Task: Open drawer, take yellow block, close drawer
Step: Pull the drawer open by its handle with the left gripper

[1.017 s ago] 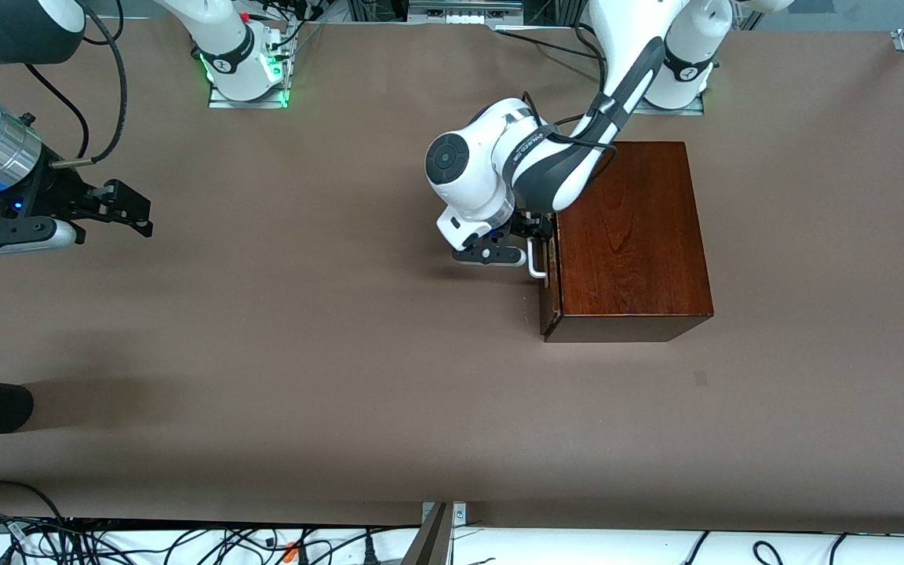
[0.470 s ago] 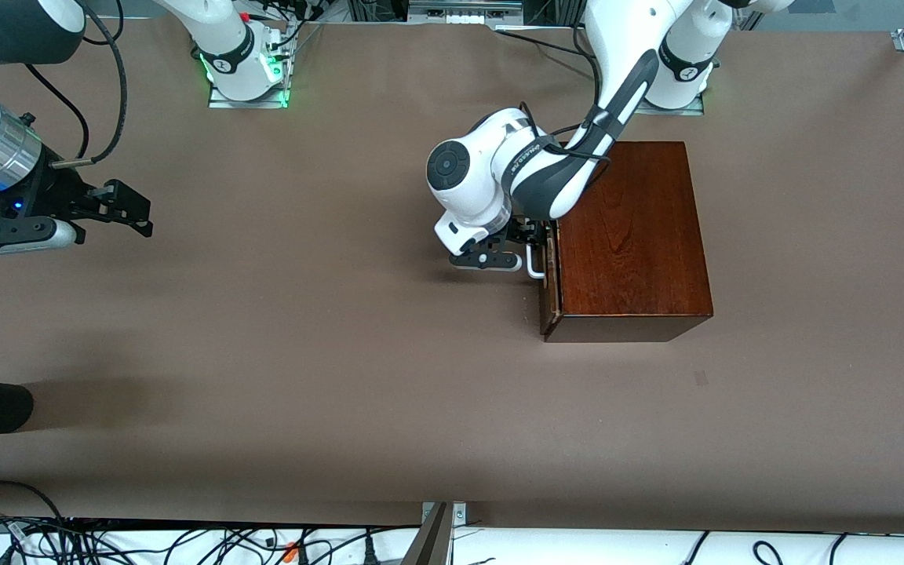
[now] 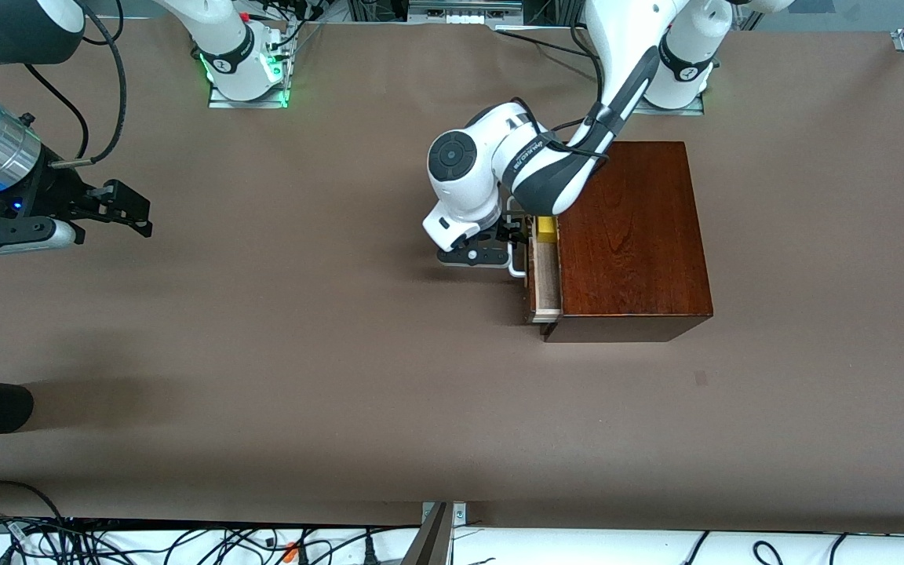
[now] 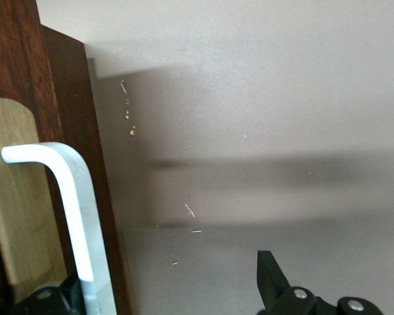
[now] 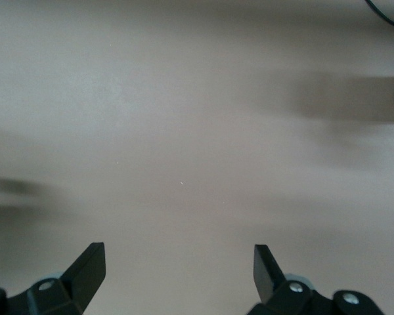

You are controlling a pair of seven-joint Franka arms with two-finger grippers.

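Drawer [image 3: 544,276] of the dark reddish-brown wooden box [image 3: 631,235] is seen pulled partly out at centre right of the front view, its pale interior exposed along the box's front. The yellow block [image 3: 547,227] is seen inside the drawer, at the end of the exposed strip farther from the front camera, partly covered by the left arm. The left end effector [image 3: 512,245] is placed at the white U-shaped handle [image 3: 516,265]; in the left wrist view the handle [image 4: 65,216] is seen running past one finger [image 4: 52,298], while the other finger [image 4: 270,279] is held well apart from it, so the fingers are spread wide and the bar is not clamped. The right end effector [image 3: 124,210] is held waiting over the bare brown bench [image 3: 303,353] at the upper left of the front view, its fingers [image 5: 88,266] spread with nothing between them.
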